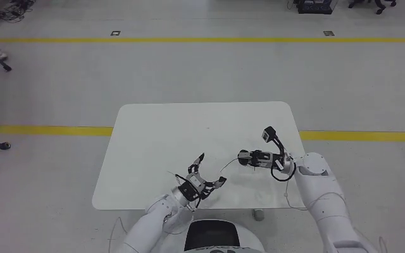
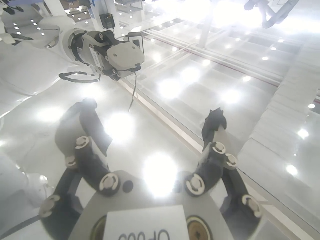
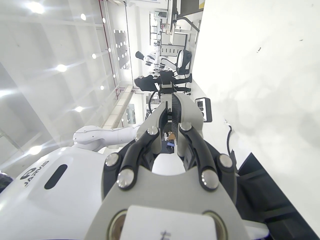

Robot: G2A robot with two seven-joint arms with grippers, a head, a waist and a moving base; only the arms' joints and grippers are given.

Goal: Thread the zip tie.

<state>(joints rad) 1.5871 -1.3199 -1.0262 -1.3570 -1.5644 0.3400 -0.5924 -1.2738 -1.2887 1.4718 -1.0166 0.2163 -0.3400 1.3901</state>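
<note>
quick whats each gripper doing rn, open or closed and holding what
left gripper: open, holding nothing
right gripper: closed on one end of the zip tie

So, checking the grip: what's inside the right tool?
A thin dark plastic zip tie juts from the shut right tool; its clamped end is hidden inside the grip.

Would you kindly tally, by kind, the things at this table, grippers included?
zip tie: 1
grippers: 2, the left gripper open, the right gripper shut on the zip tie
table: 1
Total: 4
</note>
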